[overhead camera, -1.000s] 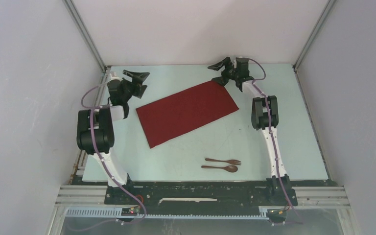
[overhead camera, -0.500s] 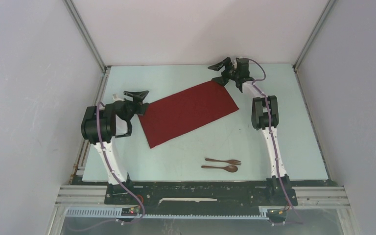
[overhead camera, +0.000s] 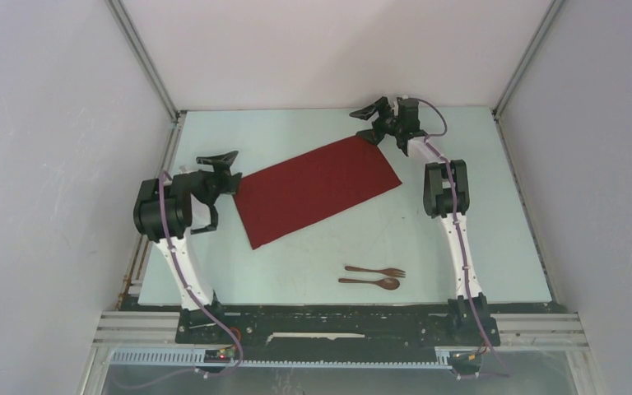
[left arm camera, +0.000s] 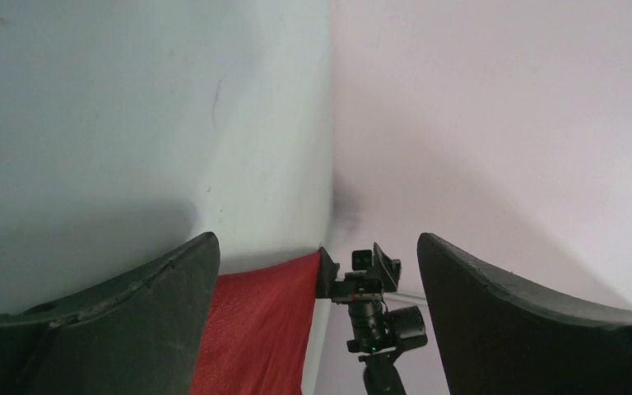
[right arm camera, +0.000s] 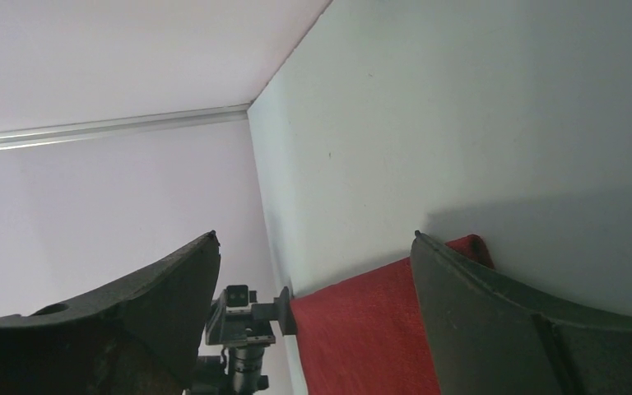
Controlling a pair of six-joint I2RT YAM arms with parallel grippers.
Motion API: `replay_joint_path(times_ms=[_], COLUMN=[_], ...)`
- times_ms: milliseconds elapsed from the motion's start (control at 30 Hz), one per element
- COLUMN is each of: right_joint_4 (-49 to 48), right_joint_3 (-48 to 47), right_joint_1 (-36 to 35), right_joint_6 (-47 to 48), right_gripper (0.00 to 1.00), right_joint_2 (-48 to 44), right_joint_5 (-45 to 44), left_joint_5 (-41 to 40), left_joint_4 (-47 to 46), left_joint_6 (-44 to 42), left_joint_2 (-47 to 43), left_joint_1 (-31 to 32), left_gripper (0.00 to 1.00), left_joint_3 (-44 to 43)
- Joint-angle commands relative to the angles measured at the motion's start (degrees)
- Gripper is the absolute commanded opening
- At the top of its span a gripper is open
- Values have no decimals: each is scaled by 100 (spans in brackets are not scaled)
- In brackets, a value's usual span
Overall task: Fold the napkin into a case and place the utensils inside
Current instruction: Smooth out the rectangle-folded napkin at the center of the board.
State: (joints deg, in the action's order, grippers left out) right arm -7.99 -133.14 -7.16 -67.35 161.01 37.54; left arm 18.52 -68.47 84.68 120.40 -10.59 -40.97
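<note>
The dark red napkin [overhead camera: 317,191] lies flat as a slanted, matte woven rectangle at the middle of the smooth pale table [overhead camera: 280,263]. The left claw [overhead camera: 232,166] hangs at its left corner and the right claw [overhead camera: 362,124] at its upper right corner. Both are spread wide, their curved black fingers [left arm camera: 156,288] empty. Contact with the cloth cannot be told. The slim brown fork [overhead camera: 376,271] and spoon [overhead camera: 370,282] lie side by side at lower center.

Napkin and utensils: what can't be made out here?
Top external: the right end effector covers the far corner of the napkin; contact unclear.
Right wrist: its finger hides most of that corner.
Left wrist: a finger of the left end effector cuts off the napkin's edge.
Fork, spoon: outside both wrist views.
</note>
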Motion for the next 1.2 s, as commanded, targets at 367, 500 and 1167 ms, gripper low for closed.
replay_joint_path(times_ms=[367,500,1167], right_joint_4=[3223,5197,7504], right_joint_3=[-666,-368,-1193], right_joint_1=[136,88,-543], right_joint_6=[3000,4790,7751], right_gripper=[100,100,87], right_joint_2=[-1351,-2283,-1419], right_joint_5=[-551,-1673,-2981], left_joint_5=[69,-705,-601], left_joint_4=[4305,6702,8955], left_joint_6=[-2301,-3480,-4939], left_joint_2=[-1422,-2746,-5527], left_joint_1=[-426,-48,2779], left_gripper=[100,100,97], left_joint_3=[-1324,-1886,-298])
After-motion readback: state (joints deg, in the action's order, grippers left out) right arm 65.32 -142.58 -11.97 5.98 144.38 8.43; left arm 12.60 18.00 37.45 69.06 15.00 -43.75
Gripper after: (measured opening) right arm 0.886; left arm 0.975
